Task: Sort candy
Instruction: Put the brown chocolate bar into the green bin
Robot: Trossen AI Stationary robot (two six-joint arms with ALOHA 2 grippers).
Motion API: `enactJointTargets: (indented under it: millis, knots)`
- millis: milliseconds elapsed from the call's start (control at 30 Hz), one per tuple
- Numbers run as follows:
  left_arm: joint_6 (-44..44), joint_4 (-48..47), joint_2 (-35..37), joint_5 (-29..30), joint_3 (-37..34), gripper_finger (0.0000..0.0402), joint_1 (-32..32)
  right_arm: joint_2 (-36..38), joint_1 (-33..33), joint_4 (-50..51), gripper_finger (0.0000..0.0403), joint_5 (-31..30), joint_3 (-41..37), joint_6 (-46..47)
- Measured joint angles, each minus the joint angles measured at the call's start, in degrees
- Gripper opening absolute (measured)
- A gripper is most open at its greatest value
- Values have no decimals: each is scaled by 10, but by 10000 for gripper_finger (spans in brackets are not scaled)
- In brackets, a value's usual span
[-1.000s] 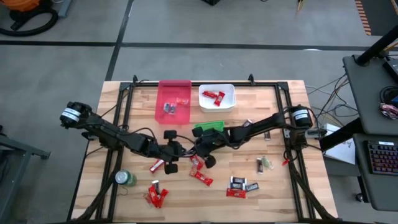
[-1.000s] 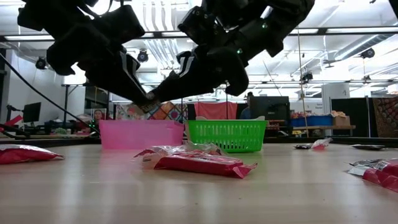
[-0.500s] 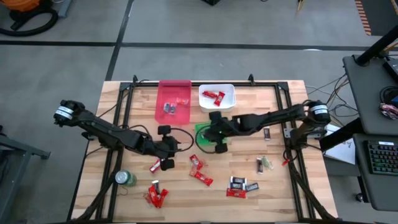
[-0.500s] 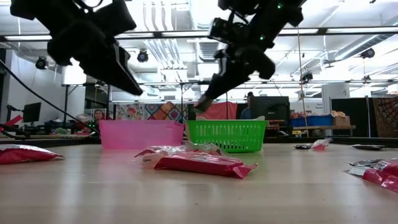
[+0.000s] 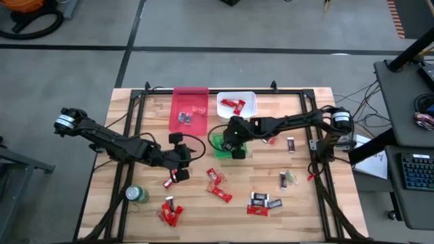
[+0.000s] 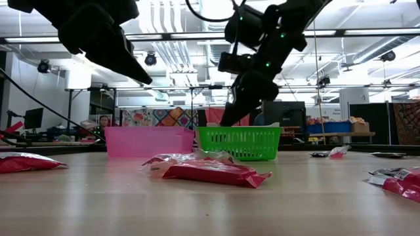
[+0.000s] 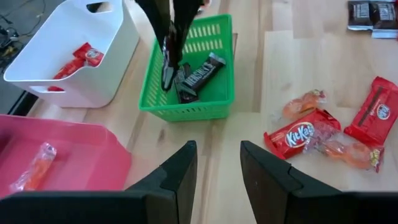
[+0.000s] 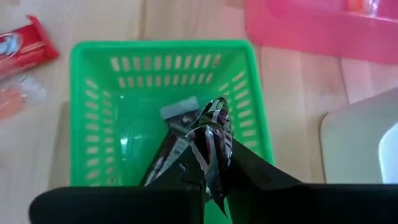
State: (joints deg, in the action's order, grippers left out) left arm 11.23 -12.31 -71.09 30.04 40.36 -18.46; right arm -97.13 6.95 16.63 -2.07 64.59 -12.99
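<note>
Right claw (image 8: 211,163) pinching dark candy (image 8: 212,134) above green basket (image 8: 93,102) holding another dark bar (image 7: 200,73)

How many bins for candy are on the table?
3. The pink bin is at the back edge of the table. The white bin is beside it. The green basket is just in front of them, where the right hand holds a dark candy. None seem hidden.
</note>
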Motion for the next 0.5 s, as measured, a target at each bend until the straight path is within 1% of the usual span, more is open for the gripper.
enactJointTargets:
  millis: [100, 267, 367, 500]
  knots:
    - [7, -7, -2, 0, 0, 107, 0, -10, 1, 0, 52, 1, 0, -3]
    - [25, -22, -3, 0, 0, 107, 0, -11, 2, -3, 106, -1, 0, -2]
    - [31, -24, -3, 0, 0, 107, 0, -11, 2, 2, 139, -14, 0, -1]
    - [37, -29, -3, -1, 0, 107, 0, -8, 2, 15, 167, -20, 1, 1]
